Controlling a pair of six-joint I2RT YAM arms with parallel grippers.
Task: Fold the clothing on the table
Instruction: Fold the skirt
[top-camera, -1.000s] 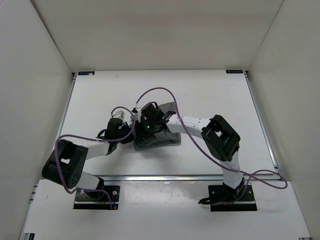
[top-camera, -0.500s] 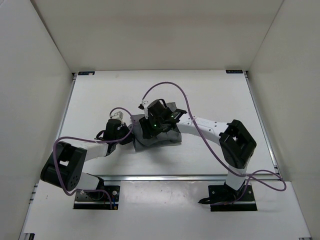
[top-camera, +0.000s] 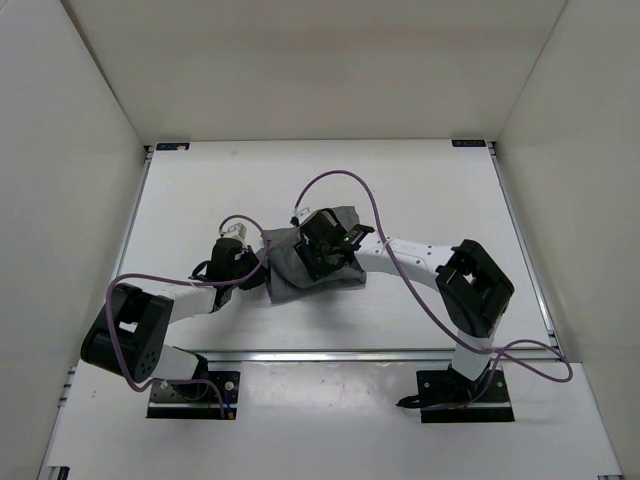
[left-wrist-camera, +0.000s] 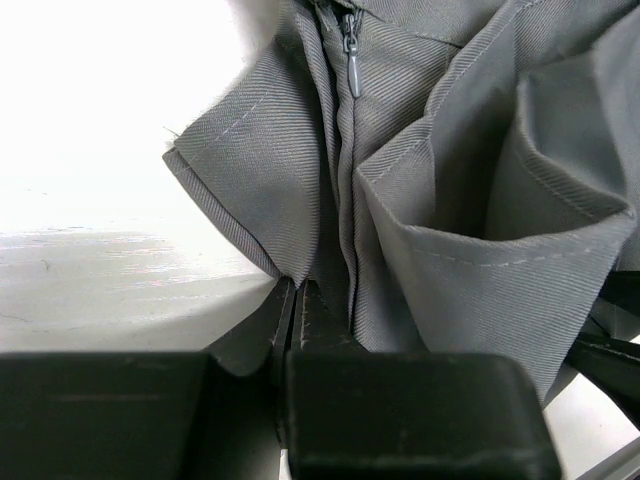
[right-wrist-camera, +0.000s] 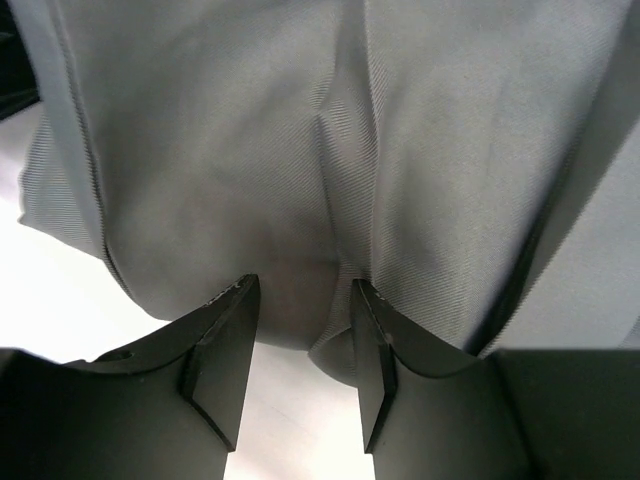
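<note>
The dark grey clothing (top-camera: 285, 272) lies crumpled in the middle of the white table (top-camera: 420, 190). My left gripper (top-camera: 252, 262) is at its left edge. In the left wrist view the left gripper (left-wrist-camera: 297, 290) is shut, and folds of the clothing (left-wrist-camera: 450, 200) bunch into its tips beside a zipper (left-wrist-camera: 352, 70). My right gripper (top-camera: 318, 258) hovers over the middle of the garment. In the right wrist view the right gripper (right-wrist-camera: 302, 290) is open over the clothing (right-wrist-camera: 250, 150), with a loose fold between the fingers that brushes the right fingertip (right-wrist-camera: 372, 310).
White walls surround the table on three sides, with metal rails (top-camera: 520, 240) along its edges. Purple cables (top-camera: 340, 180) loop above both arms. Both arm bases (top-camera: 195, 390) sit at the near edge.
My right gripper has opened and let go of the cloth, and its arm has swung right and back. The clothing now lies flatter and shows more. The left gripper has stayed put.
</note>
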